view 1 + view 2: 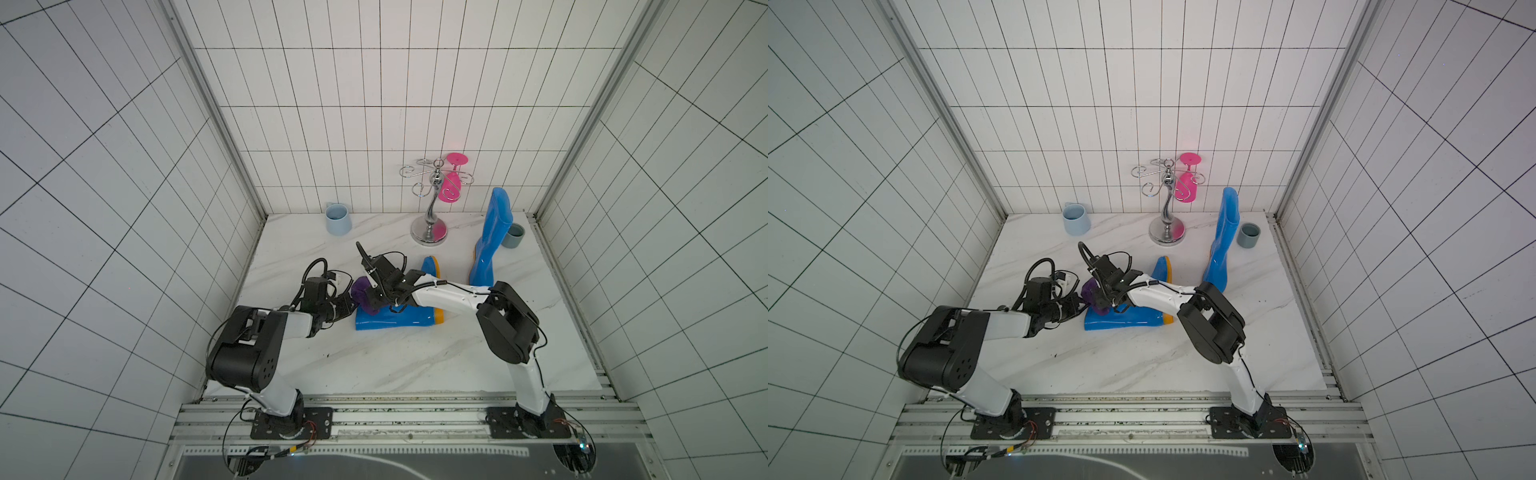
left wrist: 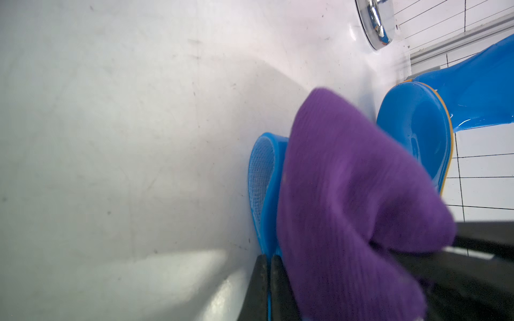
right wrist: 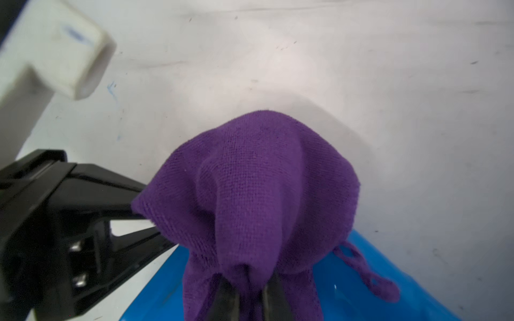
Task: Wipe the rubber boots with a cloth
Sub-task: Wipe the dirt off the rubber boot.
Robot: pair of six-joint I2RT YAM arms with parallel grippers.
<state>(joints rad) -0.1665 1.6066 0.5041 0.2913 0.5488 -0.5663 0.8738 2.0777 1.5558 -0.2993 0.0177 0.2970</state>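
On the marble table [image 1: 374, 365], nearest my bases, my left gripper [image 2: 269, 259] is pinched tight on the top rim of the lying boot [image 1: 395, 325]. In the left wrist view a thin strip of blue shows between its two black fingers [image 2: 260, 289]. That boot lies on its side across the middle of the table, with its shaft mouth toward my left arm, its orange-yellow sole toward my right arm and its toe pointing at the back wall. My right gripper [image 3: 247, 278] reaches in over the shaft and is clamped on the cloth [image 3: 258, 189], a bunch of purple fabric squeezed between its fingers. The rest of the cloth balloons out ahead of them and lies against the blue shaft at the mouth end, just beside my left gripper. Farther back on the right, the standing boot [image 1: 492, 232] is upright, its foot near the lying boot's toe but apart from it. A grey cup [image 1: 514, 235] sits just beside its shaft. Along the back wall a chrome rack [image 1: 432, 208] holds a pink glass [image 1: 451, 189] hanging upside down, and a light blue mug [image 1: 337, 218] stands at the back left.
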